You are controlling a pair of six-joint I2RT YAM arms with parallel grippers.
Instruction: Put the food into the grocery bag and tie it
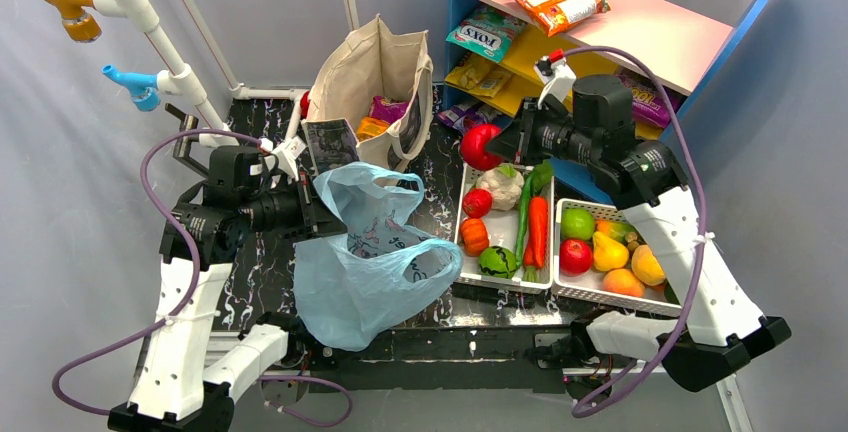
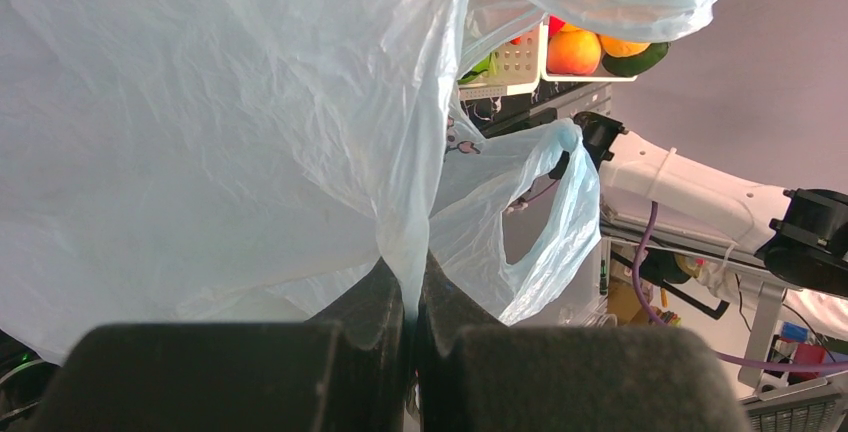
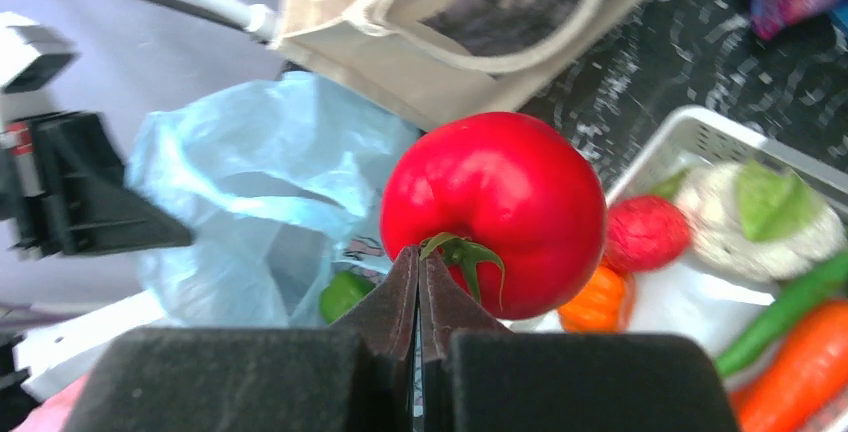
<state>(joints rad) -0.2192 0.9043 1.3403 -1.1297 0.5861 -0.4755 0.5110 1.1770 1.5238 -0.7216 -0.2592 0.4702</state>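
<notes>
The light-blue grocery bag (image 1: 370, 272) hangs crumpled over the table's near edge, mouth upward. My left gripper (image 1: 322, 207) is shut on a pinched fold of the bag's rim (image 2: 415, 282). One handle loop (image 2: 560, 222) dangles free. My right gripper (image 1: 503, 142) is shut at the green stem of a round red tomato (image 3: 495, 207) and holds it in the air above the far left corner of the vegetable tray, to the right of the bag (image 3: 250, 182). A green piece of food (image 3: 343, 294) lies inside the bag.
A white tray (image 1: 505, 287) holds a cauliflower (image 1: 503, 185), a carrot (image 1: 538, 230) and other vegetables. A second basket (image 1: 600, 299) beside it holds fruit. A beige canvas tote (image 1: 370, 82) stands behind the bag. A snack shelf (image 1: 620, 22) is at the back right.
</notes>
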